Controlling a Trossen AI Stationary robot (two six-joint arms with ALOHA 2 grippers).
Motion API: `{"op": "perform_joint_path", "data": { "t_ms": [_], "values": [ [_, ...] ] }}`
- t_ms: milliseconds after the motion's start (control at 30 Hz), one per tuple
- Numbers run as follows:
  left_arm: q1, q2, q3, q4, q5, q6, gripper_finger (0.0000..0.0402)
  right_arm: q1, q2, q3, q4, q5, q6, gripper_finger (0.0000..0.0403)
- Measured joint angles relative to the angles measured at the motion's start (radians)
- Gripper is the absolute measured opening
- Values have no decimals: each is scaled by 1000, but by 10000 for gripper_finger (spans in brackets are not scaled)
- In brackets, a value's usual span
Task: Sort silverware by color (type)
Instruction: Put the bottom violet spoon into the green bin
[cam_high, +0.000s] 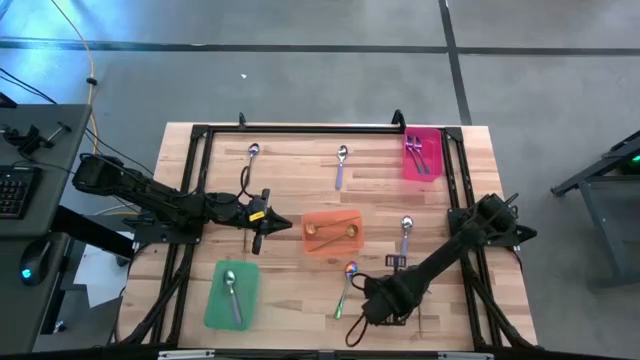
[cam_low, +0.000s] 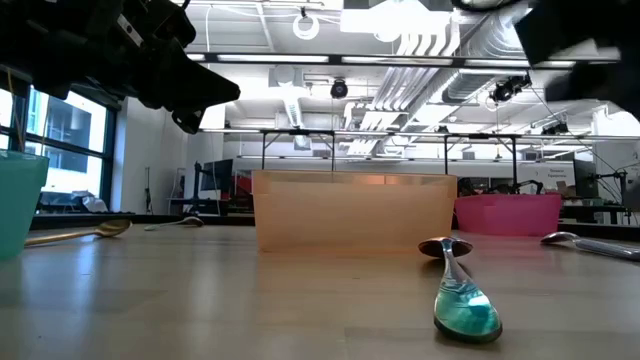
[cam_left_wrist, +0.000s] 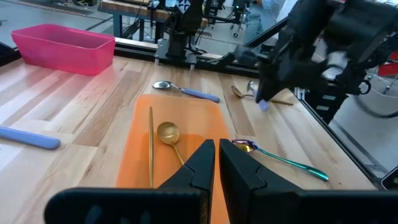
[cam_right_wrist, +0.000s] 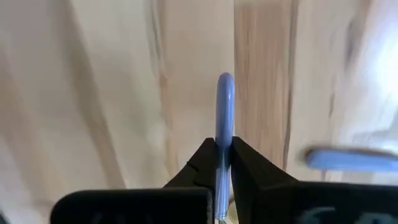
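My right gripper (cam_right_wrist: 222, 163) has its jaws shut tight on a slim purple-blue handle (cam_right_wrist: 224, 118); the handle runs straight out from between them, over bare wood. From above I see that gripper (cam_high: 372, 312) low at the near edge of the bench (cam_high: 290, 185), just beside the rainbow spoon (cam_high: 346, 285), which lies loose on the wood with its bowl toward the orange tray (cam_high: 331, 232).

My left gripper (cam_left_wrist: 216, 163) hovers just left of the orange tray, jaws closed with nothing between them. Ahead of them in the tray lie a gold spoon (cam_left_wrist: 170, 138) and a thin gold piece (cam_left_wrist: 150, 144) alongside it.

A silver spoon (cam_high: 231, 294) rests in the green tray (cam_high: 232, 295), and purple-handled pieces (cam_high: 417, 152) sit in the pink tray (cam_high: 422, 154) at the far right corner. Five more pieces lie loose on the bench: two along the far edge (cam_high: 252, 154) (cam_high: 341, 165), one right of the orange tray (cam_high: 405, 236), a gold spoon under my left arm and a gold one by my right gripper.
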Motion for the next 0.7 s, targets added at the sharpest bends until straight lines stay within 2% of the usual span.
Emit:
{"op": "perform_joint_path", "data": {
  "t_ms": [167, 333, 567, 700],
  "values": [
    [0, 0, 0, 1, 0, 0, 14, 1, -15, 71, -3, 129, -35, 2],
    [-7, 0, 0, 8, 0, 0, 14, 0, -76, 36, 139, 277, -60, 1],
    [-65, 0, 8, 21, 44, -1, 14, -9, -142, -101, 555, 556, -205, 1],
    [-113, 0, 35, 24, 42, -11, 24, -49, -143, -154, 843, 654, -367, 1]
  ]
}}
